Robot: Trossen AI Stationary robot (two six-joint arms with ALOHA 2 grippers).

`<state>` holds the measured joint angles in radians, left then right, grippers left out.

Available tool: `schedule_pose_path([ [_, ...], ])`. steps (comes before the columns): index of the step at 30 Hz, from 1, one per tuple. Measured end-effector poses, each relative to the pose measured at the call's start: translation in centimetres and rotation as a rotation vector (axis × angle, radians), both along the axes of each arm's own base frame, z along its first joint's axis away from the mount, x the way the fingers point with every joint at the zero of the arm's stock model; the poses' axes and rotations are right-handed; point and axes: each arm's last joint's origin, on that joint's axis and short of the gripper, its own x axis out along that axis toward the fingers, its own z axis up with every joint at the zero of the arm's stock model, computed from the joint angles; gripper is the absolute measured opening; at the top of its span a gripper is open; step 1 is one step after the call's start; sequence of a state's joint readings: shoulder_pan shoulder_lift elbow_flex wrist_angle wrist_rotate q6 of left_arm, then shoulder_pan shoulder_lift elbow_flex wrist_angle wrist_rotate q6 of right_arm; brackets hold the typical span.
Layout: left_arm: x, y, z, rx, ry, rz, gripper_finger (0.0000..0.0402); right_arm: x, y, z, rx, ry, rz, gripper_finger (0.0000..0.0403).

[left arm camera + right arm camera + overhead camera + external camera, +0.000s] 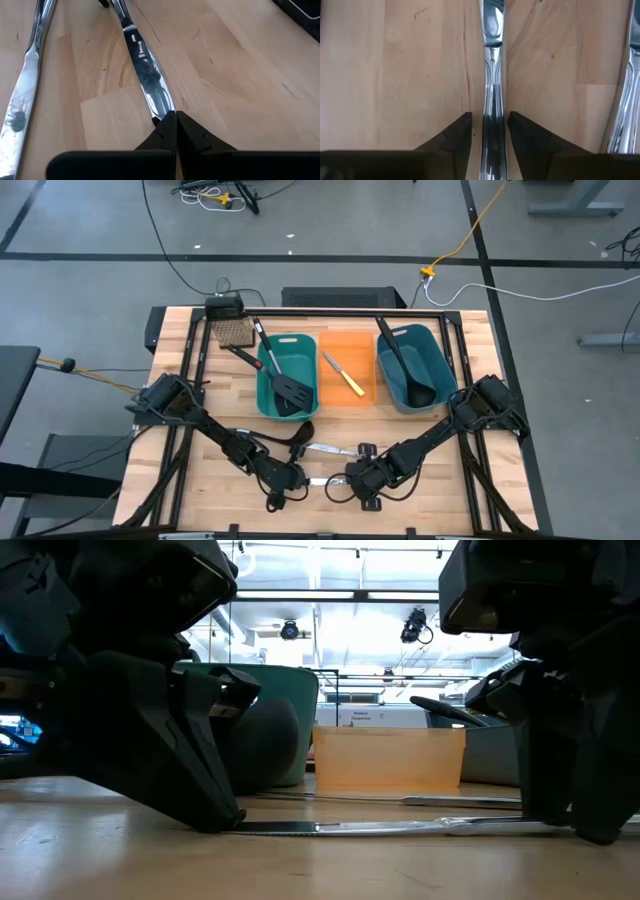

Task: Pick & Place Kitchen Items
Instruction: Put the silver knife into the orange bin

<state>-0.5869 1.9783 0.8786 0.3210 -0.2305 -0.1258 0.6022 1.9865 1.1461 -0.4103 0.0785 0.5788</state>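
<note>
A slim silver table knife (322, 480) lies flat on the table near its front edge, between my two grippers. My left gripper (175, 120) is shut at the knife's blade end. My right gripper (490, 125) is open, with one finger on each side of the knife's handle (492, 100) and a little room on both sides. A second silver knife (332, 448) lies on the table just beyond; it also shows in the left wrist view (25, 85). A black ladle (301, 432) lies by my left arm. My left gripper has its shut fingertips (167, 125) against the tip of the knife's blade (159, 111), coming low and slanting down from the table's left, along the knife. The knife lies flat on the table (400, 828). I cannot tell whether the tip is pinched or only touched.
Behind the grippers stand a teal bin (262, 390) with black spatulas (285, 385), an orange bin (368, 360) with a yellow-handled knife (343, 373), and a blue-teal bin (438, 360) with a black ladle (405, 370). Bare wood lies to the near left and right.
</note>
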Motion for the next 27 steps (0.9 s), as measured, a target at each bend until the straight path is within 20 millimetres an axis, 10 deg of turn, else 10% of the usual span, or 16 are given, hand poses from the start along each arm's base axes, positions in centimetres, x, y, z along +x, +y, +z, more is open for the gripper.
schedule_pose_path([
  [27,-0.1,0.0,-0.1,-0.014,0.009,0.009,0.0003,-1.9,0.8,0.2,0.079,0.197,-0.066,0.0135],
])
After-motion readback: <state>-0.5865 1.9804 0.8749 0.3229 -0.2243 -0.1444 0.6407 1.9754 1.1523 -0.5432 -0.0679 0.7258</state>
